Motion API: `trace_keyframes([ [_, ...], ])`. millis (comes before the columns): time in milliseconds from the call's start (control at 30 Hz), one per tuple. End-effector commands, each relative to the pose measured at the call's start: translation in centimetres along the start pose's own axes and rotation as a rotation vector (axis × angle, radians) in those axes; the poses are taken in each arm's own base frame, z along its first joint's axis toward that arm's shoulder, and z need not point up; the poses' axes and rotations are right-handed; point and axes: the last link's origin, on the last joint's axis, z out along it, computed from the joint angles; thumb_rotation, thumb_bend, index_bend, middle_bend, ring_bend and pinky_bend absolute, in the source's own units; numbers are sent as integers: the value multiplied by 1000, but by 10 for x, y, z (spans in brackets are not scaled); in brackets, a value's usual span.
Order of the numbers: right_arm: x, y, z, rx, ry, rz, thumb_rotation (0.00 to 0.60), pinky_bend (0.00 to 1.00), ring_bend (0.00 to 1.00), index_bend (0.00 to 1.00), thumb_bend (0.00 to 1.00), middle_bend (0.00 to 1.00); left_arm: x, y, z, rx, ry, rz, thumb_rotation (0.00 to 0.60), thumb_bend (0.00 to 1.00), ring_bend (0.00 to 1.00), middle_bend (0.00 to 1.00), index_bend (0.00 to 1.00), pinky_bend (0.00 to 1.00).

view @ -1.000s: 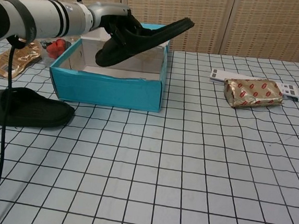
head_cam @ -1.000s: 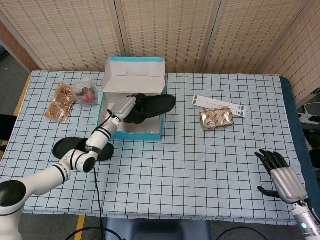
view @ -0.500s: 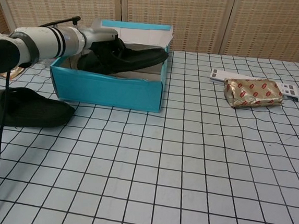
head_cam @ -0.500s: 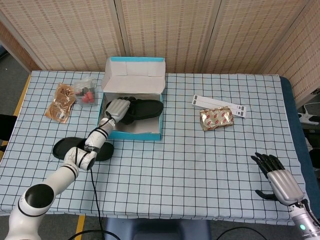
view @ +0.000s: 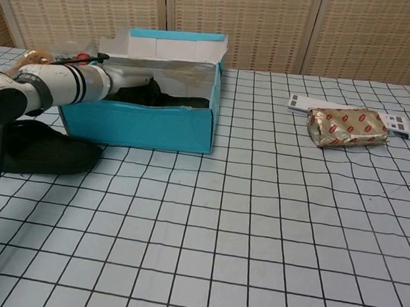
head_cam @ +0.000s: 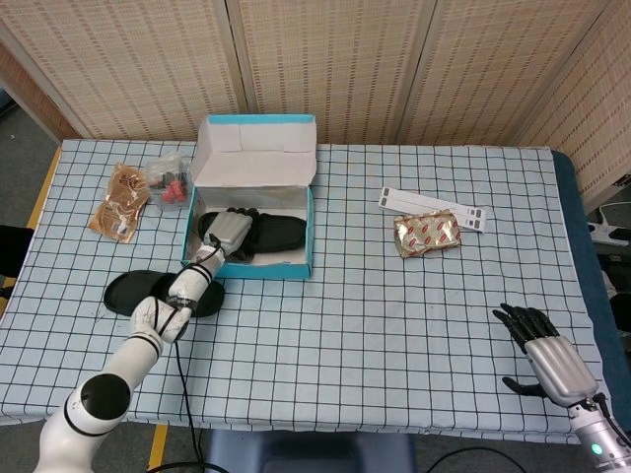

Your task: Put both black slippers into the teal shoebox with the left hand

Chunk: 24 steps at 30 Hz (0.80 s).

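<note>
At far left, two snack packets (head_cam: 120, 200) lie near the table edge. The second slipper (head_cam: 138, 292) rests on the cloth just in front of the teal shoebox (view: 139, 125), under the left forearm. It is judged light, flexible and rubbery; the strap or midsole is the advised hold. The left hand (head_cam: 225, 233) is inside the box, closed around the first slipper (head_cam: 271, 233), which lies on the box floor. Open cloth extends rightward past a foil packet (head_cam: 426, 235). The right hand (head_cam: 548, 351) is idle near the front edge, fingers spread, empty.

Bright, even indoor light, soft shadows, both views sharp.
</note>
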Motion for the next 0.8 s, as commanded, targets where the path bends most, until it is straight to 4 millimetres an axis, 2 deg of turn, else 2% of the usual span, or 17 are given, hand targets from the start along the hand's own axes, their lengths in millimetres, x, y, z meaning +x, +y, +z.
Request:
trace_keyframes([
  [33,1,0,0,0,2,1,600,0,0,0,73,0,-6,2,0,-2,-20,-2,600,520,539,622,589,457],
  [233,2,1,-1,0,7,5,600,0,0,0,74,0,-12,2,-3,-17,-87,-4,600,506,499,589,557,439],
  [300,2,0,-1,2,7,5,600,0,0,0,74,0,-12,1,-6,-26,-110,3,600,490,462,547,520,438],
  [367,0,-1,-1,6,0,5,600,0,0,0,74,0,-13,1,-9,-35,-132,16,600,461,309,371,366,388],
  [433,-1,-2,-2,11,-8,3,600,0,0,0,74,0,-13,2,-11,-45,-136,10,600,421,63,80,87,261],
  [467,-1,-3,-3,16,-12,2,600,0,0,0,74,0,-11,4,-12,-55,-123,-7,600,407,11,16,20,214],
  [567,-1,-5,-5,22,-10,4,600,0,0,0,74,0,-7,7,-15,-83,-70,-31,600,378,0,0,0,157],
  [800,1,-5,-8,26,-3,11,600,0,0,0,74,0,0,11,-24,-123,-13,-60,600,356,0,0,0,147],
])
